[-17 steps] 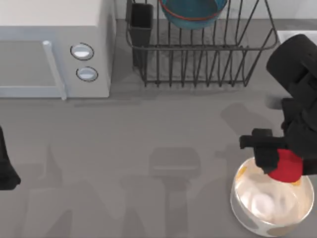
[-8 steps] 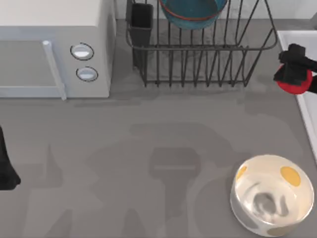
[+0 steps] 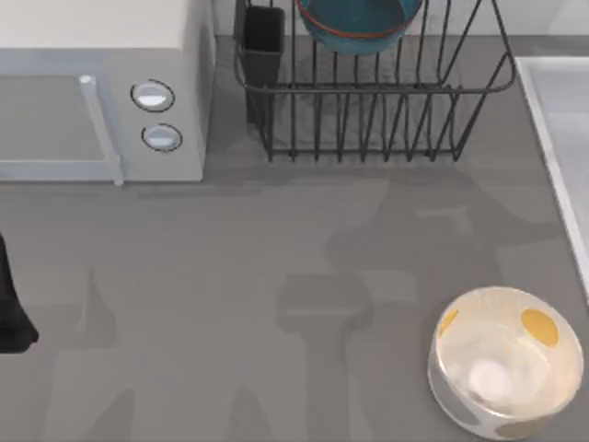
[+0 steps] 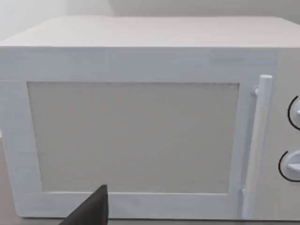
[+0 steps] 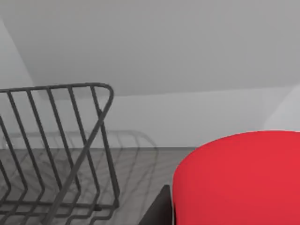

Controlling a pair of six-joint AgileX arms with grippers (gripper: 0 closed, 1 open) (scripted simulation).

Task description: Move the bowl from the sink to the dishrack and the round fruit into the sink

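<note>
Bowl: the teal-blue bowl (image 3: 359, 23) with the thin orange-red band sits in the dishrack (image 3: 373, 87) at the back of the table, cut off by the top view's upper edge.
Dishrack: dark wire rack with upright tines; its black cutlery cup (image 3: 263, 37) is at the rack's left end, just beside the microwave (image 3: 101, 92). In the right wrist view one end of the rack (image 5: 56, 150) stands close by.
Round fruit: the bright red, smooth fruit (image 5: 239, 180) looms large and very near in the right wrist view, with a dark finger edge (image 5: 157, 211) touching its side; the rack is near it.
Sink: the pale basin (image 3: 561, 138) with its raised rim lies along the right edge of the table, to the right of the rack.
Right gripper: a single dark finger shows against the fruit; whether the fingers pinch the fruit or stand apart from it, I cannot tell.
Left arm: parked at the left edge of the table (image 3: 276, 276), a dark part (image 3: 11, 304) showing there; its wrist camera faces the microwave door and handle (image 4: 255, 140), with a dark finger tip (image 4: 91, 211) low in front. Whether its fingers are spread or pressed together cannot be told.
White bowl: the glossy white bowl with orange spots (image 3: 504, 361) stands upright at the front right of the table, well apart from the rack.
</note>
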